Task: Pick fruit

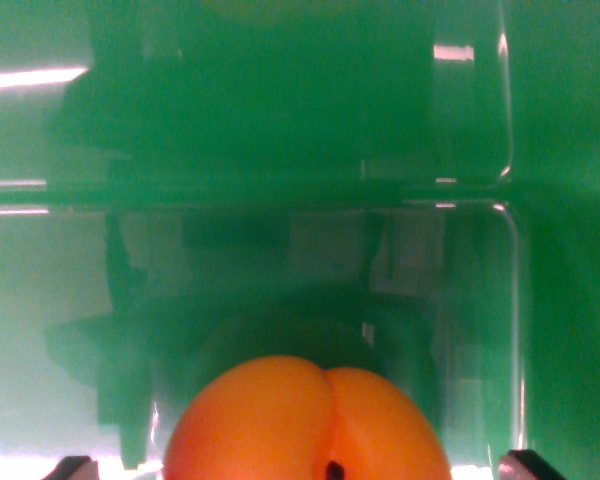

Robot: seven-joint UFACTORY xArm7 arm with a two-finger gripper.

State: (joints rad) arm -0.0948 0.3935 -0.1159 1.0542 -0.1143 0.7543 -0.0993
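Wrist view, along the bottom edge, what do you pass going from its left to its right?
Dark tool fingertip at the wrist view's left corner → orange fruit in the middle → second dark fingertip at the right corner, all over the shiny green tray.

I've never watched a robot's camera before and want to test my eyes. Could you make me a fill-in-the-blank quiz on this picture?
1. The fruit at the bottom of the wrist view is ___ in colour.
2. The glossy surface behind the fruit is ___ in colour.
3. The fruit's cleft runs down to a small dark ___ near the picture's lower edge.
4. Dark gripper tips show in the two ___ corners of the picture.

Missing words: orange; green; spot; bottom
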